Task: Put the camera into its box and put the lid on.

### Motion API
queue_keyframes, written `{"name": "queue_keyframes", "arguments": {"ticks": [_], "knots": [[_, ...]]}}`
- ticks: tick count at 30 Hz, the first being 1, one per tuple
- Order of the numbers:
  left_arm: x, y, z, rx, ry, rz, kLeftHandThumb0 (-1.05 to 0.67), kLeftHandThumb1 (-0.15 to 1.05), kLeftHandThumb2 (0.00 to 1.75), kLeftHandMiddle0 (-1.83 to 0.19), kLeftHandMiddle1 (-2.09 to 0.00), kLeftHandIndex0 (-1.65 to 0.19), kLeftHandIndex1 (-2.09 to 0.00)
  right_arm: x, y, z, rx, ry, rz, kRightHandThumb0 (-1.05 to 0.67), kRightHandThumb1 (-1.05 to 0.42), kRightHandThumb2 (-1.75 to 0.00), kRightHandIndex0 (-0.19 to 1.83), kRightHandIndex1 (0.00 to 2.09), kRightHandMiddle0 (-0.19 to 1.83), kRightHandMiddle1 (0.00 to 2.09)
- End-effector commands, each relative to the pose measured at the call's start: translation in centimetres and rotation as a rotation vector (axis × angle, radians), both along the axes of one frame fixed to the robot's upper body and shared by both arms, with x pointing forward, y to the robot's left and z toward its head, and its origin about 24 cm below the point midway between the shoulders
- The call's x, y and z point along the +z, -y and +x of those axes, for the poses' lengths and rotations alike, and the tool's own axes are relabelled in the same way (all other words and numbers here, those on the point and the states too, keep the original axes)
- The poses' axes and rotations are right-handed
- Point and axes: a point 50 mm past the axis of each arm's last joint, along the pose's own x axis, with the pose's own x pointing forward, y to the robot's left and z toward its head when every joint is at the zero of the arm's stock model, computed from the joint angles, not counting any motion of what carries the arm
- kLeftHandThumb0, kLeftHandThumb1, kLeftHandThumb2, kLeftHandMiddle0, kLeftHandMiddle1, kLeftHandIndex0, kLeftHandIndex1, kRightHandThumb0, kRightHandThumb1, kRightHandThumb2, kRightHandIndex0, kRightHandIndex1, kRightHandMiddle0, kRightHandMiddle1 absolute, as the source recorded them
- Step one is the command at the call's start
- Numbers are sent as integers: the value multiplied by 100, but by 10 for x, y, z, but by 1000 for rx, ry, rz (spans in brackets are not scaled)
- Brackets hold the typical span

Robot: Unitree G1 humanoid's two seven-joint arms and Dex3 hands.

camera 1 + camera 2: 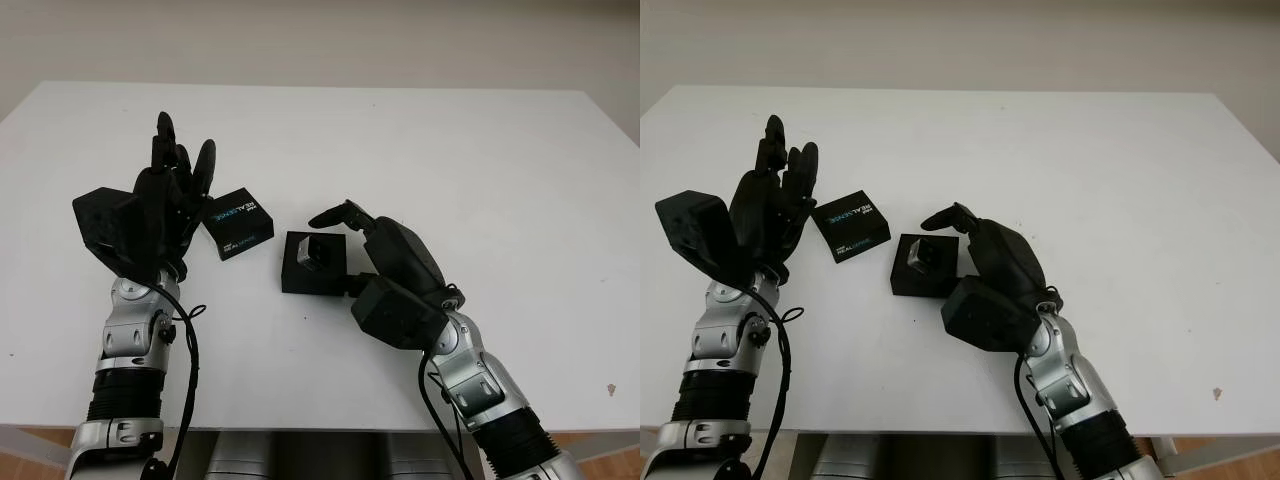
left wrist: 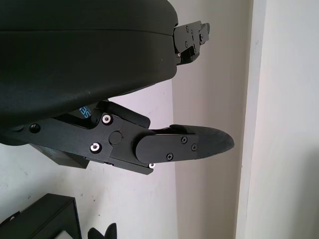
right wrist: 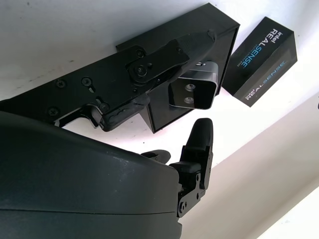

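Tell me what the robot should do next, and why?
Probably the left hand should pick up the black printed lid: the small silver camera already sits in the open black box, with the right hand beside it.

The box (image 1: 312, 265) sits mid-tabletop (image 1: 480, 160) with the camera (image 1: 312, 250) in it, and the right hand (image 1: 385, 250) crowds its right side, fingers (image 1: 335, 214) arched above it. The lid (image 1: 238, 223) lies just left of the box, a narrow gap between them, the raised left hand (image 1: 165, 205) well clear of the lid. Bare tabletop lies open behind both and far right.
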Motion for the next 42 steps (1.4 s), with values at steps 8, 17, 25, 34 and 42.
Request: {"name": "queue_keyframes", "arguments": {"ticks": [8, 17, 25, 34, 42], "knots": [[4, -2, -1, -1, 18, 7, -64, 105, 41, 19, 0, 19, 0, 5, -4, 8, -28, -75, 122, -59, -88, -5, 36, 9, 21, 116], [5, -1, -1, 2, 16, 14, -64, 105, 41, 19, 0, 19, 0, 11, 1, 6, -8, -152, 176, -58, -89, -6, 34, 8, 18, 118], [6, -1, -1, -1, 17, 14, -64, 105, 41, 19, 0, 19, 0, 21, 5, -2, 22, -153, 151, -58, -88, -5, 33, 7, 19, 110], [5, -1, -1, -1, 20, 8, -63, 105, 42, 19, 0, 19, 0, 30, 5, -11, 46, -62, 110, -55, -85, -5, 36, 8, 24, 101], [5, -1, -1, -2, 18, 3, -64, 105, 41, 19, 0, 19, 0, 21, 1, -4, 11, -23, 96, -55, -86, -5, 36, 7, 25, 104]]}}
